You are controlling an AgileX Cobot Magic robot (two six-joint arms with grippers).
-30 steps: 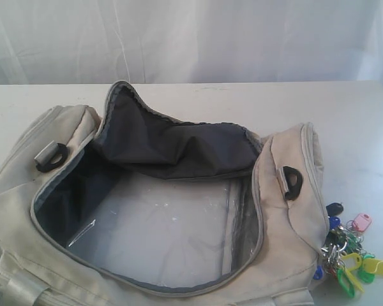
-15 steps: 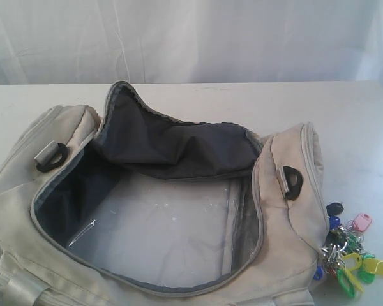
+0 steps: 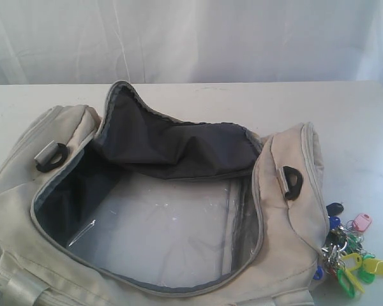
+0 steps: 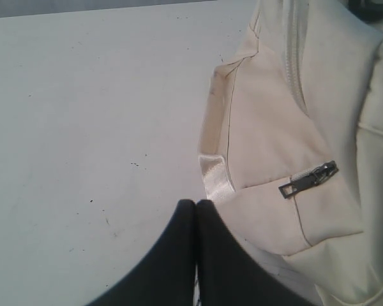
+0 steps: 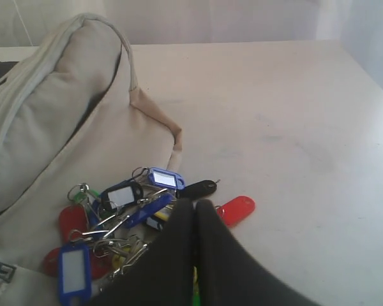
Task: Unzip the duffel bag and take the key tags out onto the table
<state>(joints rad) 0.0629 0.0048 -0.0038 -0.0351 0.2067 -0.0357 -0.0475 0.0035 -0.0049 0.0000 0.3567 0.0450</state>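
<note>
Lying unzipped on the wide, plain white tabletop, the large cream-beige fabric duffel bag fills the near left and middle of the scene. Its top flap is thrown back toward the far side, so the dark grey lining faces up. A glossy clear sheet covers the bag's floor, and a black D-ring sits on the right end panel. The bunch of small plastic key tags in red, green, blue, yellow and pink on metal rings is outside the bag, on the table at the near right, lying against the bag's right end. The right gripper hangs just above this bunch with its two black fingers pressed together and nothing between them. The left gripper is likewise closed and empty, over bare table just beside the bag's left end, near a small metal zipper pull and a pale satin webbing loop. Neither gripper appears in the exterior view.
</note>
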